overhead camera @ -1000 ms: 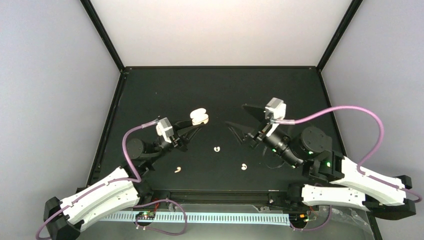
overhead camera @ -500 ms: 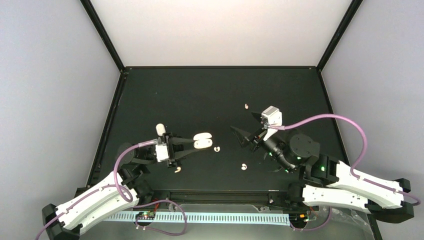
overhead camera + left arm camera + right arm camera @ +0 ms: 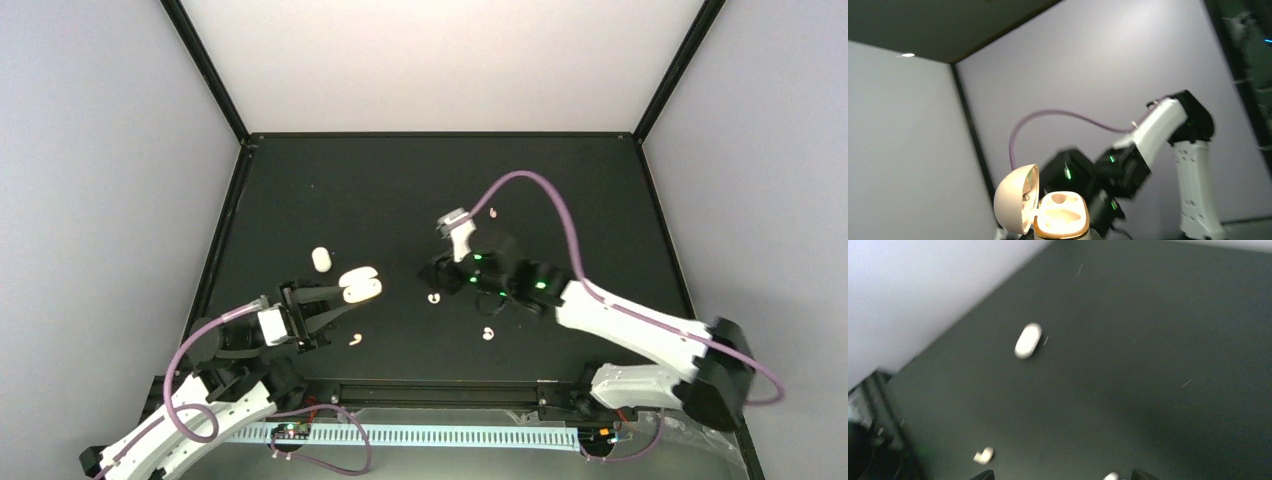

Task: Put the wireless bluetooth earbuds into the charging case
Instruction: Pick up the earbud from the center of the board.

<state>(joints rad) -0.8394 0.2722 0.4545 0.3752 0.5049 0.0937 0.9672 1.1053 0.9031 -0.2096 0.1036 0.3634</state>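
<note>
The left gripper is clamped tight on the open case, while the right gripper gapes wide and empty just over one of four earbuds loose on the table.

- No text, label, brand, number or sign can be read in any of the three views.
- The cream-white clamshell charging case, seen open from the left wrist, shows smooth plastic and a gold-coloured rim. A small dark mark inside its lid is too small to make out as writing.
- The pale ticked strip along the bottom of the top view bears evenly spaced marks, but no figures are legible.
- The small dark circuit board at that strip's left part is too small for any print to be read.
</note>
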